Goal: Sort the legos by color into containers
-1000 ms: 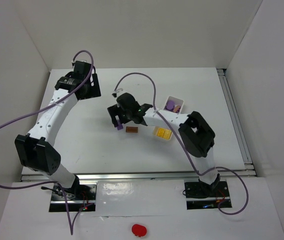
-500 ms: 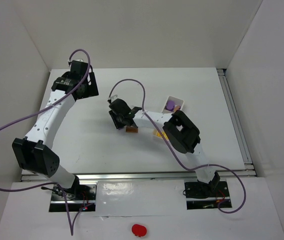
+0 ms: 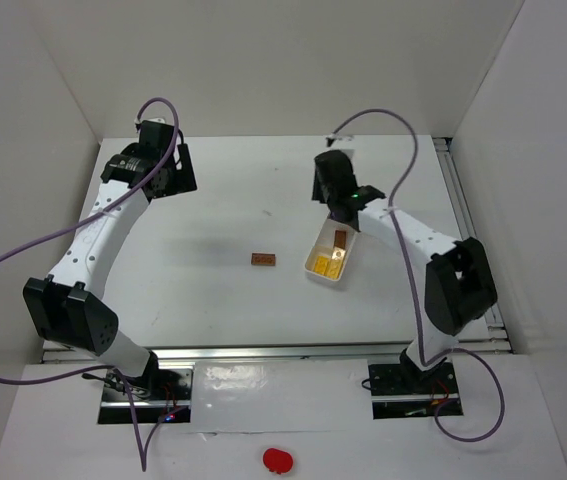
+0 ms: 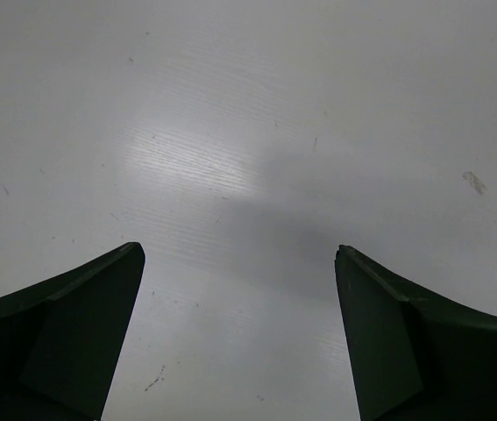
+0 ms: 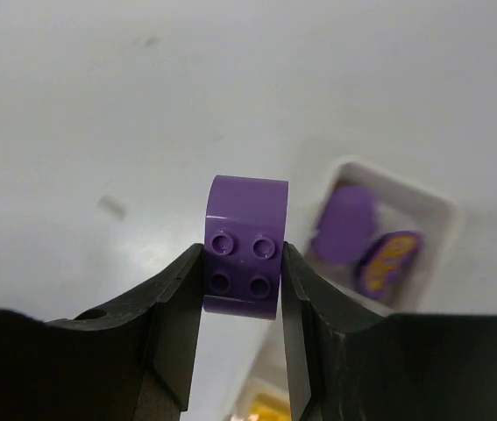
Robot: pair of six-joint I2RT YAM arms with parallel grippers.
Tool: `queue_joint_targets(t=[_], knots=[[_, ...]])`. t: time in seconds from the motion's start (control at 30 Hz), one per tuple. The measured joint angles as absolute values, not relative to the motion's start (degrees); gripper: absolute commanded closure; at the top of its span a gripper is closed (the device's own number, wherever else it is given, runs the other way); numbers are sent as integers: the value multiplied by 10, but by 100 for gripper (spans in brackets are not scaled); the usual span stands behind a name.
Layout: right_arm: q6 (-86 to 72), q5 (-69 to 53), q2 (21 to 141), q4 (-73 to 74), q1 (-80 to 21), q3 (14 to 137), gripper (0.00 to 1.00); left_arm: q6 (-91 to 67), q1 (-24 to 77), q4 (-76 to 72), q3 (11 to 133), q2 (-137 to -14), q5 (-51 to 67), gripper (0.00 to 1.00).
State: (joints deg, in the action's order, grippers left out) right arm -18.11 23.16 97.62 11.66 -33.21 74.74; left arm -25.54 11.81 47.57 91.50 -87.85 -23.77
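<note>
Purple brick [image 5: 245,248] lifted, clamped in your right hand [image 5: 241,263] | now far right, by tray [image 5: 441,206] | brown brick [image 3: 263,260] left on desk [image 3: 193,220]

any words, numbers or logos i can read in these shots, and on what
No text is readable in any view.
Yellow marks on a purple piece in the white tray: possibly print, too blurred to read.
Purple lego held in the right gripper: plain studs, no lettering visible.
</note>
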Motion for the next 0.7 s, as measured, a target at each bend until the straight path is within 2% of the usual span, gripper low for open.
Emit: queue_joint_targets(t=[0.1, 0.27, 0.7], knots=[[-198, 259, 944, 113, -269, 732, 71, -255, 118, 476, 915, -879, -231, 0], [-215, 266, 962, 125, -212, 707, 71, -255, 118, 476, 915, -879, -222, 0], [-231, 248, 1019, 132, -204, 698, 68, -255, 118, 476, 915, -879, -217, 0]])
